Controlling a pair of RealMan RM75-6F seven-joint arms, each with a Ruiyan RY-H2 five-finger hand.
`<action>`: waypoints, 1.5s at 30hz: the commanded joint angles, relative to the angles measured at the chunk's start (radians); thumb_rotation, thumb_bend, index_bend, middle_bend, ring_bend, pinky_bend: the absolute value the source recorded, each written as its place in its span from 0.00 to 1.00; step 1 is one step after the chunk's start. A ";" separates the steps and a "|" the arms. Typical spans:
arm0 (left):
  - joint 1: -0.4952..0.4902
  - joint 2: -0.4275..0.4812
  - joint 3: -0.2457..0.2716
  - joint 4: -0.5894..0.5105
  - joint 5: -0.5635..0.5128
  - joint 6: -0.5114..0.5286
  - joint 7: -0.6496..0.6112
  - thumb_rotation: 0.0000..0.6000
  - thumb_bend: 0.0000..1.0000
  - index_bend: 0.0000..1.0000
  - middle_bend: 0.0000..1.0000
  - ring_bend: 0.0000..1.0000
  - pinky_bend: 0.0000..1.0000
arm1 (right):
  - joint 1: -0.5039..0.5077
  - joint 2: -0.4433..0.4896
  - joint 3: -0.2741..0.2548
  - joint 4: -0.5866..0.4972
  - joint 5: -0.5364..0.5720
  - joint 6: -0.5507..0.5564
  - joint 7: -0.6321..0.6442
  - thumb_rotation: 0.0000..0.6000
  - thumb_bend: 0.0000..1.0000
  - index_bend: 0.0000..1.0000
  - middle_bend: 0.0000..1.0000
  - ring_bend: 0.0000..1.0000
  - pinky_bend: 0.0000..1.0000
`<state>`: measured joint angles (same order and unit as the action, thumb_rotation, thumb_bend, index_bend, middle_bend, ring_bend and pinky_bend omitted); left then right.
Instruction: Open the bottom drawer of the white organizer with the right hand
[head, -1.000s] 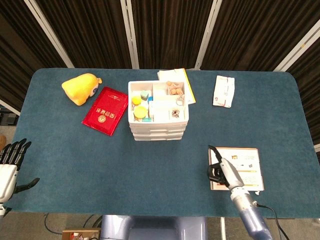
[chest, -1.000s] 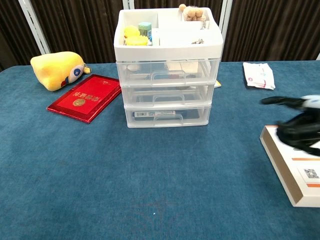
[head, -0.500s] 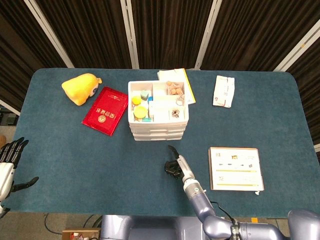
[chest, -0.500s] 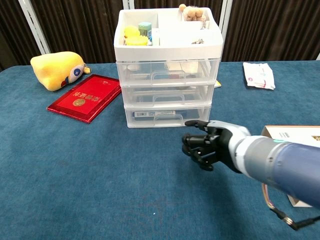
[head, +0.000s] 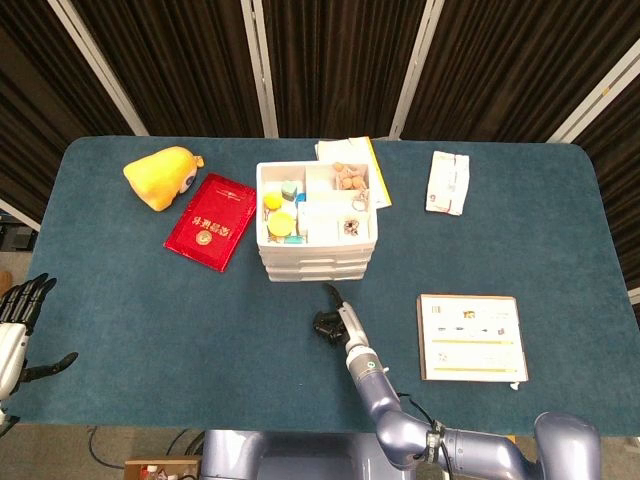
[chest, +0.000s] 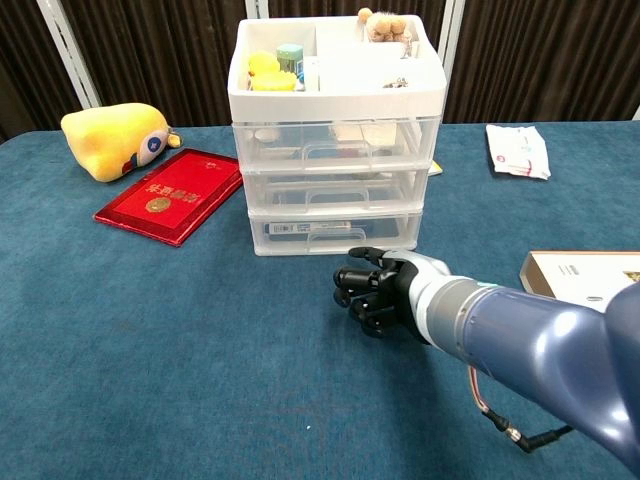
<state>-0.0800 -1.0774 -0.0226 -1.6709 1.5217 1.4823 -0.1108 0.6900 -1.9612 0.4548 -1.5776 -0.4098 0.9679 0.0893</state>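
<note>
Bottom drawer (chest: 333, 231) closed; right hand (chest: 375, 289) just before it, fingers curled, empty.

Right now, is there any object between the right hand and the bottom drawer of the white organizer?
Nothing visible does. The right hand hovers just in front of the bottom drawer of the white organizer, with only bare table between them. The red booklet and the box lie off to the sides.
</note>
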 joint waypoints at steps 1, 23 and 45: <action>-0.001 0.001 -0.001 -0.001 -0.004 -0.004 -0.004 1.00 0.05 0.00 0.00 0.00 0.00 | 0.011 -0.022 0.020 0.037 0.014 -0.029 0.012 1.00 0.74 0.01 0.80 0.80 0.89; -0.009 0.015 -0.004 -0.019 -0.029 -0.033 -0.030 1.00 0.05 0.00 0.00 0.00 0.00 | 0.007 -0.113 0.139 0.156 -0.038 -0.141 0.191 1.00 0.77 0.11 0.80 0.80 0.89; -0.010 0.016 -0.002 -0.023 -0.032 -0.040 -0.027 1.00 0.05 0.00 0.00 0.00 0.00 | -0.006 -0.097 0.133 0.122 -0.006 -0.186 0.227 1.00 0.79 0.27 0.80 0.80 0.89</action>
<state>-0.0903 -1.0612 -0.0249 -1.6939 1.4896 1.4421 -0.1382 0.6875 -2.0611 0.5913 -1.4512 -0.4160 0.7800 0.3159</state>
